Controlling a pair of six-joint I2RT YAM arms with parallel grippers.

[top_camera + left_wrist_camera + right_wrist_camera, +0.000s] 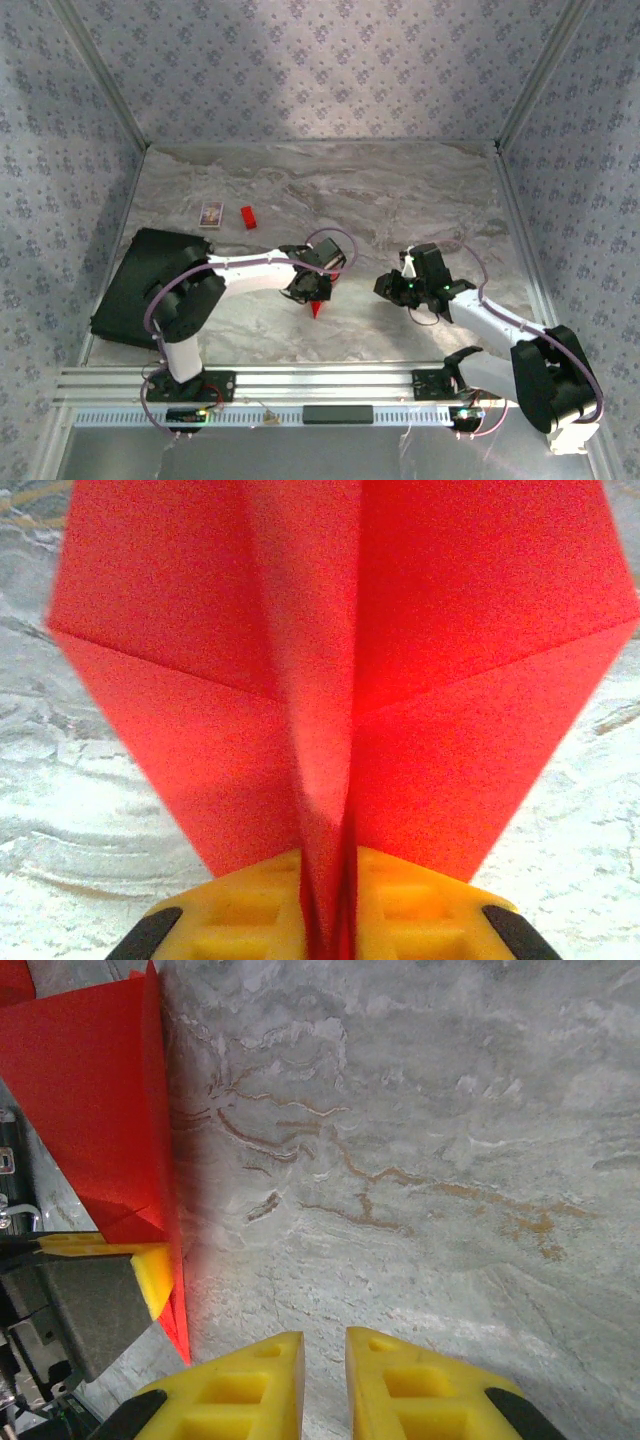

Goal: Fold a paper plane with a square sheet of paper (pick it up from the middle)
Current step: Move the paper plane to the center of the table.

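The square sheet of paper point(340, 680) is bright red and folded along a centre crease into a pointed paper plane shape, with two flaps spreading to either side. My left gripper point(335, 910) is shut on its centre fold, and the paper stands up between the yellow fingers. From above, the red tip point(318, 308) pokes out below the left gripper point(312, 290) at mid table. My right gripper point(385, 287) hovers to the right of it, apart from the paper. Its yellow jaws point(324, 1380) stand a narrow gap apart with nothing between them. The red paper point(90, 1100) is at the left of the right wrist view.
A small red block point(248, 216) and a patterned card point(211, 214) lie at the back left. A black mat point(140, 285) covers the left side of the marble table point(420, 190). Patterned walls enclose the table on three sides.
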